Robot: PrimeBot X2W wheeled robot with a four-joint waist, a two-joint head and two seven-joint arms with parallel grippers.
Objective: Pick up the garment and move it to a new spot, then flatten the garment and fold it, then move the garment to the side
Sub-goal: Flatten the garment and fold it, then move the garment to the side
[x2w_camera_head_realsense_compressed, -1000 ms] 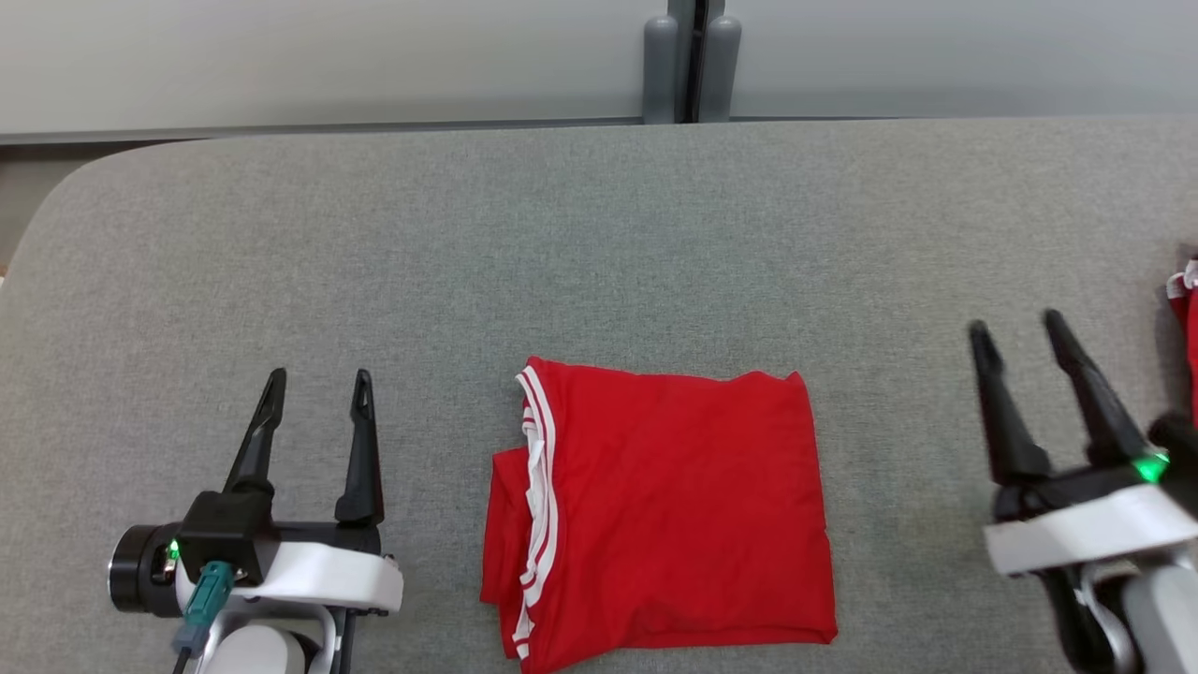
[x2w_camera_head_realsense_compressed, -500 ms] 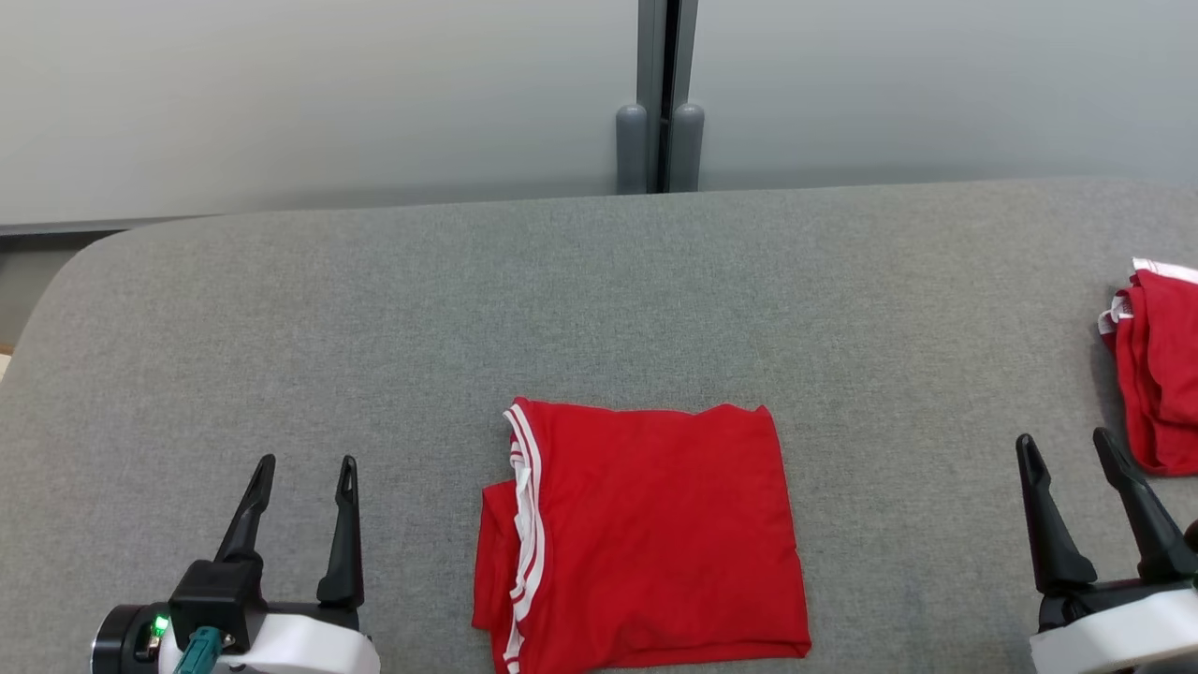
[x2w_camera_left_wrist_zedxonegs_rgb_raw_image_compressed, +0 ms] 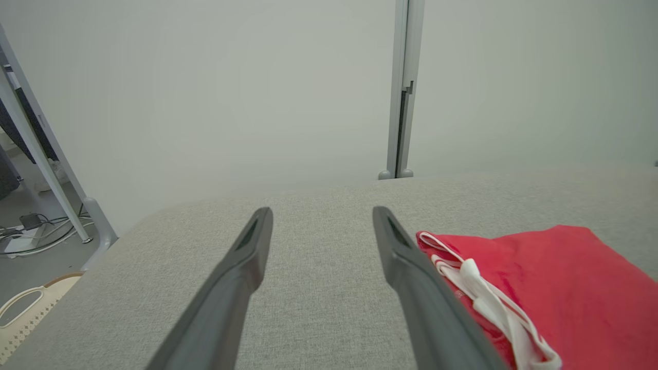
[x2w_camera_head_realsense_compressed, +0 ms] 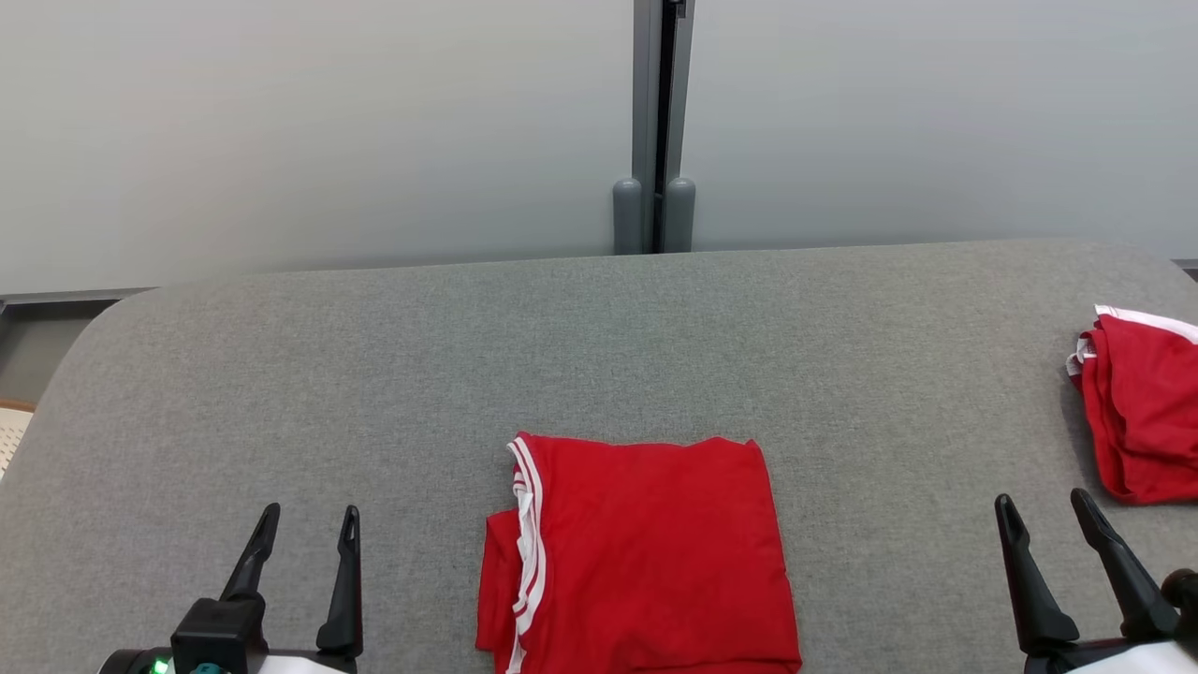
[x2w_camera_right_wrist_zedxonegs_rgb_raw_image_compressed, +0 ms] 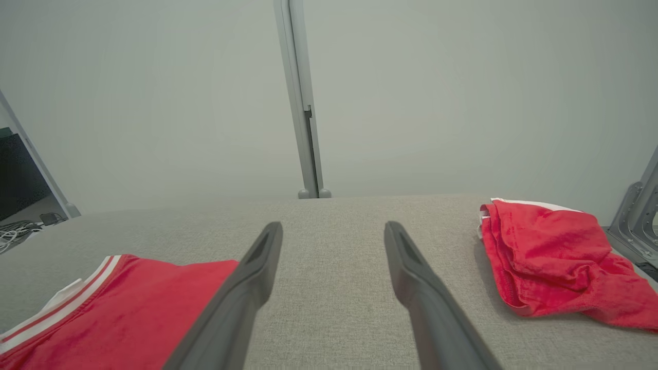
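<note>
The garment (x2w_camera_head_realsense_compressed: 646, 552) is folded; the move aside is left. Fingers (x2w_camera_head_realsense_compressed: 344, 580) of left gripper (x2w_camera_head_realsense_compressed: 311, 513) and right gripper (x2w_camera_head_realsense_compressed: 1044, 498) are held wide, empty.

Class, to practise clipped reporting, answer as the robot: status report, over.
Left gripper and right gripper open, empty. Folded red garment flat on grey padded surface, between them. Second red garment bunched at right edge, apart.

Middle, near edge: folded garment (x2w_camera_head_realsense_compressed: 646, 557) on the padded table (x2w_camera_head_realsense_compressed: 374, 374).
Left of it: left gripper (x2w_camera_head_realsense_compressed: 311, 512), apart from the cloth.
Right of it: right gripper (x2w_camera_head_realsense_compressed: 1041, 498), between it and the second garment (x2w_camera_head_realsense_compressed: 1137, 412).
Behind the table: post (x2w_camera_head_realsense_compressed: 653, 122), centred.
Off the left end: possibly a basket (x2w_camera_left_wrist_zedxonegs_rgb_raw_image_compressed: 20, 308), lower down.
</note>
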